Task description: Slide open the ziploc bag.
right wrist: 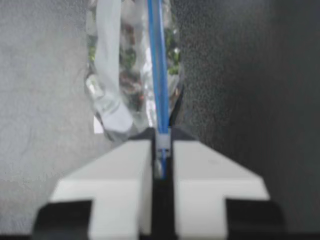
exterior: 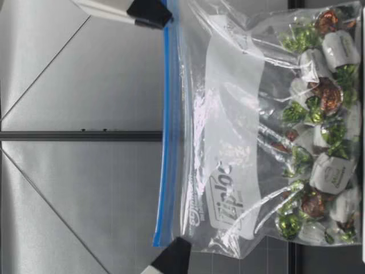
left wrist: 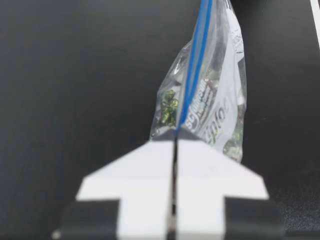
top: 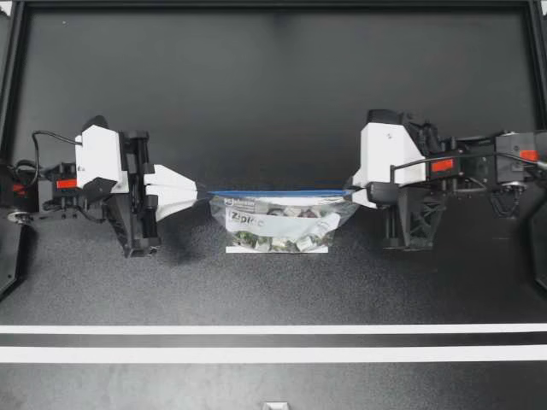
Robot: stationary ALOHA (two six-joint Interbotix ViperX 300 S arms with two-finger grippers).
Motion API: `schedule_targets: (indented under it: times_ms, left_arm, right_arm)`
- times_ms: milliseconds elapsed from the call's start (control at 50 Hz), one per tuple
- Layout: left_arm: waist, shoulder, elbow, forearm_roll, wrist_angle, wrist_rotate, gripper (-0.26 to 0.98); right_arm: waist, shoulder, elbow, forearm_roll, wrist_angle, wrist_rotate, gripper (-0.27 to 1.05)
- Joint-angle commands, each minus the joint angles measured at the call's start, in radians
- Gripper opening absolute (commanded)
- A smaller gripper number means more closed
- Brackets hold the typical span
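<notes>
Left gripper (top: 193, 194) is pinched fully closed on the near corner of the bag (top: 278, 224), and the left wrist view shows the fingers (left wrist: 145, 165) meeting with plastic clamped at the end of the blue zip strip (top: 278, 192). The bag hangs upright between the two arms at mid table (top: 273, 102), with the strip stretched straight along the top and wrapped candies (exterior: 319, 114) pooled at the bottom; whether the bottom touches the table cannot be told. The strip looks unsealed between the grippers. Right gripper (top: 352, 189) is clamped on the strip's other end, and the right wrist view shows a pale tab between the fingers (right wrist: 195, 165), likely the slider but too blurred to be sure. Step in hand: both ends held, slide not begun. Next move likely calls for the left to anchor its corner while the right draws the slider along the strip toward it, keeping the strip taut and level so the plastic doesn't bunch.
</notes>
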Motion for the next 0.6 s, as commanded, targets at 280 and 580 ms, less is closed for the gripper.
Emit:
schedule_targets:
  times_ms: [280, 580]
  left_arm:
    - [0.003, -0.018, -0.006, -0.003, -0.005, 0.003, -0.22]
    - [0.003, -0.078, 0.003, -0.003, -0.005, 0.052, -0.21]
  right_arm:
    - [-0.012, -0.035, 0.011, 0.002, -0.057, 0.002, -0.12]
    - [-0.012, -0.037, 0.037, 0.002, -0.163, 0.000, -0.10]
